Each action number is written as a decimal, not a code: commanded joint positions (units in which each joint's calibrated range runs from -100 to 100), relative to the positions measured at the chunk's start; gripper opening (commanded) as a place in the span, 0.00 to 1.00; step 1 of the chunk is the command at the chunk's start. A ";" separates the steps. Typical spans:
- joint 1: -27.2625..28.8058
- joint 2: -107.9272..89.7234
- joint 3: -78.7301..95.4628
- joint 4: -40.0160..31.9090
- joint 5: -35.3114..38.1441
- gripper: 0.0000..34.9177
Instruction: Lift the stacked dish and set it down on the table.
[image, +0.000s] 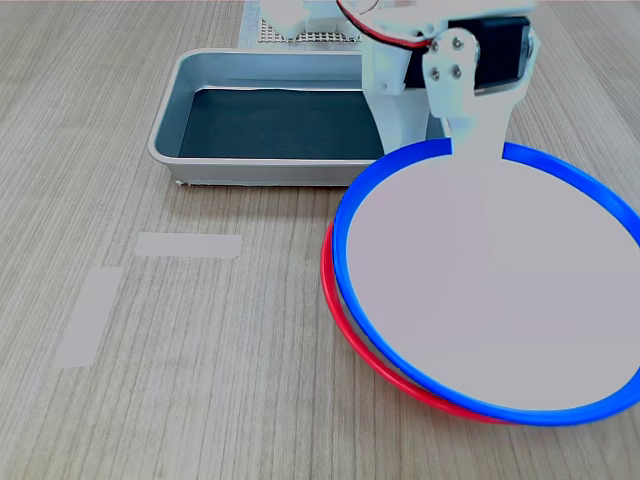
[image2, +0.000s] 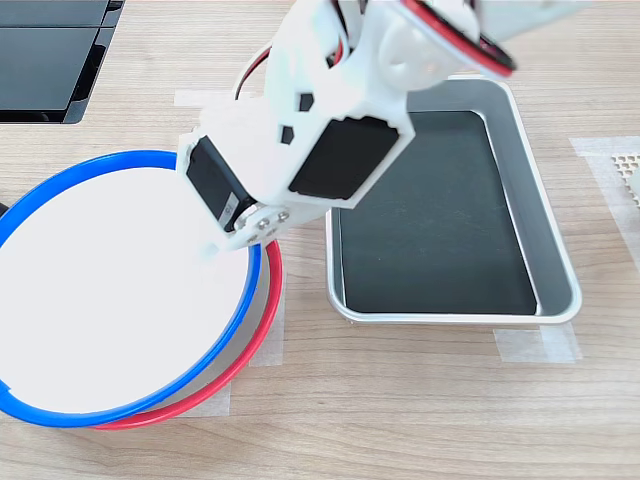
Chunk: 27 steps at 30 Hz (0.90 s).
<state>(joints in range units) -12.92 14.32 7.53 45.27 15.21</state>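
The stacked dish (image: 490, 290) (image2: 110, 290), a large white plate with a blue rim, sits above a red-rimmed plate (image: 345, 320) (image2: 265, 330) and is offset from it. The red rim shows as a crescent at the near side in both exterior views, so the dish looks raised off it. My white gripper (image: 472, 160) (image2: 222, 240) reaches over the dish's edge nearest the tray. One finger lies flat across the blue rim onto the white face; the other is hidden underneath. It appears shut on the rim. The wood-grain table (image: 150, 380) (image2: 400, 400) lies all around.
A grey metal tray (image: 165, 130) (image2: 555, 250) with a dark bottom stands beside the plates, under the arm. Pale tape strips (image: 188, 245) mark the table. A white mesh piece (image: 270, 30) (image2: 628, 170) lies past the tray, and a dark panel (image2: 45, 55) fills the second exterior view's top left.
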 joint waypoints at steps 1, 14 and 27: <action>0.45 -0.21 -3.21 -1.48 0.24 0.39; 0.73 -2.60 -2.02 -0.90 0.49 0.01; 0.07 -14.36 2.35 1.24 -2.74 0.00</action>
<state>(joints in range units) -12.39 5.97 9.80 46.17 13.50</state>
